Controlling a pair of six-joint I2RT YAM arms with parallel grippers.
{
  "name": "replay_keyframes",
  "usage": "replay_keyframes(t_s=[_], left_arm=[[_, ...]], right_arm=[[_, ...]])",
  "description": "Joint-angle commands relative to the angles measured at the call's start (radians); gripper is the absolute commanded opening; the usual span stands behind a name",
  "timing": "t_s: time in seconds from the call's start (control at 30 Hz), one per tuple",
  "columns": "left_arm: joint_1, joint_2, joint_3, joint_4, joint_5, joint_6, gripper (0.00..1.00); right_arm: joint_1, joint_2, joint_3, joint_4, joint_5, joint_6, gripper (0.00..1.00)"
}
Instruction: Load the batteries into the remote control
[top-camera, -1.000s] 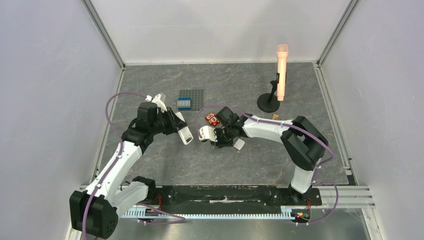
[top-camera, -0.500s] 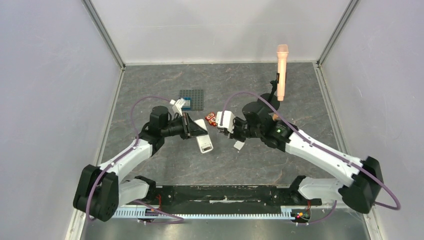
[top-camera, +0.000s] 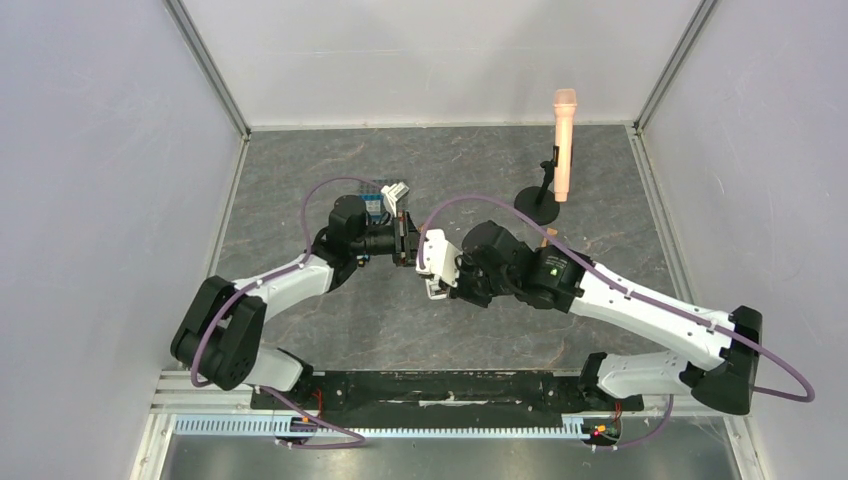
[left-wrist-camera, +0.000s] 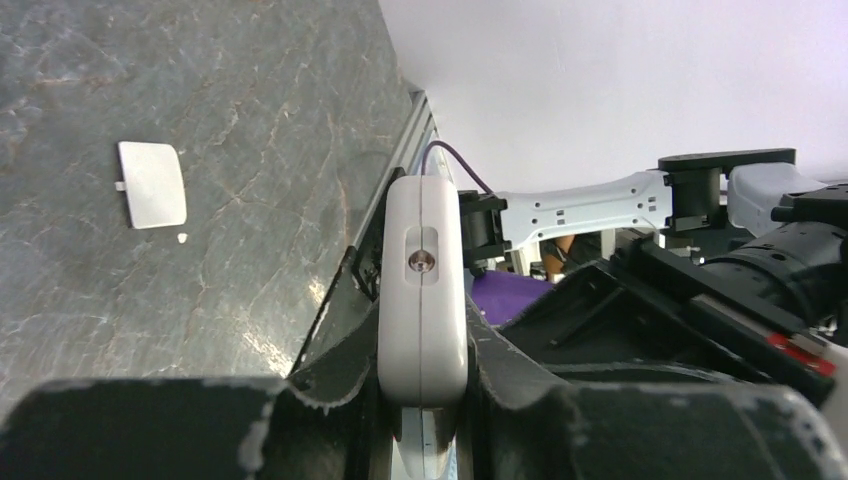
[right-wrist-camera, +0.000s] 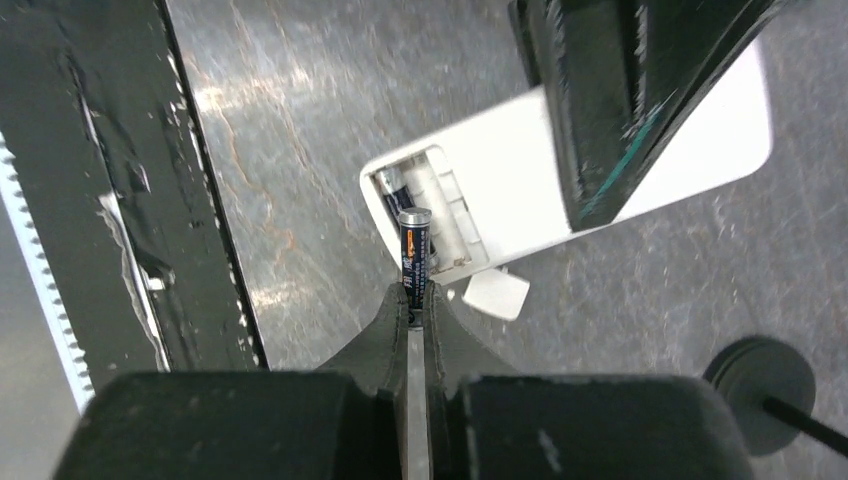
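At centre of the right wrist view, the right end effector (right-wrist-camera: 415, 300) is clamping a battery (right-wrist-camera: 414, 250) by its lower end. The capped upper end is standing free and pointing at the bay. The fingers are closed on it with no gap showing.

The remote (right-wrist-camera: 500, 175) is lying across the upper middle of that view, back side facing the camera, with the bay open at its lower-left end. The left end effector (left-wrist-camera: 422, 350) is gripping it by its front and back faces. In the left wrist view the remote is showing edge-on at low centre, pinched from both sides and appearing raised off the desk (left-wrist-camera: 200, 80).

Judgement: the left arm is acting as a vise. It is presenting the open bay to the right arm, so the insertion is meeting a fixed target rather than a loose handset.

A seated battery (right-wrist-camera: 390, 182) is sitting in the left slot of the bay, and the slot beside it is looking empty. The held battery's tip is overlapping the bay rim in view; I cannot tell whether it is touching.

The cover (left-wrist-camera: 152, 183) is lying flat on the desk, upper left of the left wrist view, apart from the remote. I judge it is parked there for refitting.

Writing: the held battery is carrying a dark label with orange and pale print, too small to read. No lettering is showing on the remote's back or on the cover.
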Motion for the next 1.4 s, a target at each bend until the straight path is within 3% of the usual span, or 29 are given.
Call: replay_keyframes(t_s=[0.0,0.67,1.37], left_arm=[[-0.009,0.033,0.045,0.095,0.086,-0.082,0.02],[-0.03,0.128,0.033,0.131,0.113,-0.08,0.02],[-0.083,0.248,-0.01,0.411,0.075,-0.239,0.02]], right_arm=[[0.016,0.012,0.037,-0.081,0.107,0.032,0.0],[0.117,0.158,0.131,-0.174,0.22,-0.008,0.01],[0.181,0.275,0.193,-0.227,0.391,0.054,0.05]])
